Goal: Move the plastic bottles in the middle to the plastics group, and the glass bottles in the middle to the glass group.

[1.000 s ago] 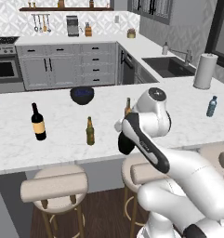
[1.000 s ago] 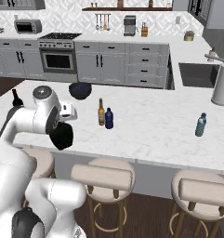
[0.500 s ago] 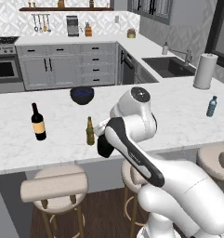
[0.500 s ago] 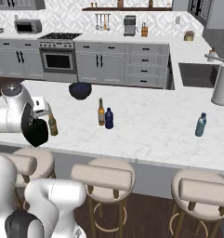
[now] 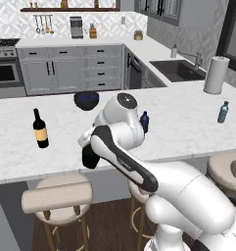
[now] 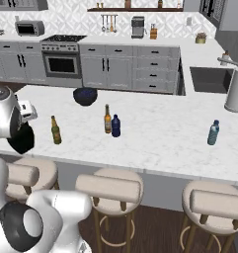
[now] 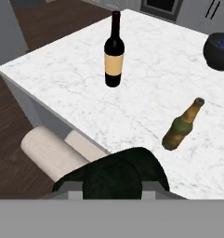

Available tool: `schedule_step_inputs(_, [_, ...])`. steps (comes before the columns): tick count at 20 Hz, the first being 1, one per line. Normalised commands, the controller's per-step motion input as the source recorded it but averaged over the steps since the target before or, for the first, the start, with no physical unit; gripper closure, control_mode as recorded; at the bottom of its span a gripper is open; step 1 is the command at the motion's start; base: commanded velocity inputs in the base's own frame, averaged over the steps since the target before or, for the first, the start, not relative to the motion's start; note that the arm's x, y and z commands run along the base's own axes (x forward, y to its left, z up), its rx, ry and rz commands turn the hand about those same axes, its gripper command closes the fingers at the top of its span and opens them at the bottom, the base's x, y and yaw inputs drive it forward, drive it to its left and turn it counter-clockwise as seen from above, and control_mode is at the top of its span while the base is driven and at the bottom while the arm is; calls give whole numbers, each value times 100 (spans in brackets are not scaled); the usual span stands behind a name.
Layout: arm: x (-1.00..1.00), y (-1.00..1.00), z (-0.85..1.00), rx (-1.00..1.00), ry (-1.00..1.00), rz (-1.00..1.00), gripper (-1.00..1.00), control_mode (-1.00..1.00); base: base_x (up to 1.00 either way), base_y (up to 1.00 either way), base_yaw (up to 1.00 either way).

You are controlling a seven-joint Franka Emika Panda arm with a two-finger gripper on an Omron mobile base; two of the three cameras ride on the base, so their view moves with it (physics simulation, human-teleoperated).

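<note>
My gripper point(image 5: 90, 151) is shut on the squat black flask point(image 5: 90, 159), which hangs above the counter's front edge. In the right base view the flask point(image 6: 20, 140) is just left of the dark olive-brown beer bottle point(image 6: 56, 130). The hand view has the flask point(image 7: 118, 174) at the bottom, the beer bottle point(image 7: 182, 125) ahead on the right and the wine bottle point(image 7: 114, 51) farther ahead. The light-amber beer bottle point(image 6: 107, 119) and the small dark blue bottle point(image 6: 115, 126) stand together mid-counter. The pale blue water bottle point(image 6: 213, 132) stands far right.
A dark blue bowl point(image 5: 86, 100) sits at the back of the island point(image 5: 188, 130). A paper towel roll point(image 5: 216, 74) stands by the sink. Padded stools point(image 5: 58, 193) line the front edge below the counter.
The arm has swung left along the counter with the black flask in its grip, from the middle bottles to beside the olive-brown beer bottle.
</note>
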Motion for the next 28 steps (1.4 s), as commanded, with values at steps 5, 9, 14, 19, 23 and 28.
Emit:
schedule_step_inputs(5, [63, 21, 0, 0, 1, 2, 100, -100, 0, 0, 0])
schedule_step_inputs(9, [66, 13, 0, 0, 5, 0, 100, -100, 0, 0, 0])
schedule_step_inputs(14, [36, 38, -2, 0, 3, 1, 100, -100, 0, 0, 0])
schedule_step_inputs(19, [32, 28, -18, 0, 0, 0, 100, -100, 0, 0, 0])
schedule_step_inputs(23, [21, 12, -16, 0, 0, 0, 100, -100, 0, 0, 0])
schedule_step_inputs(28, [24, 7, -7, 0, 2, 0, 100, -100, 0, 0, 0])
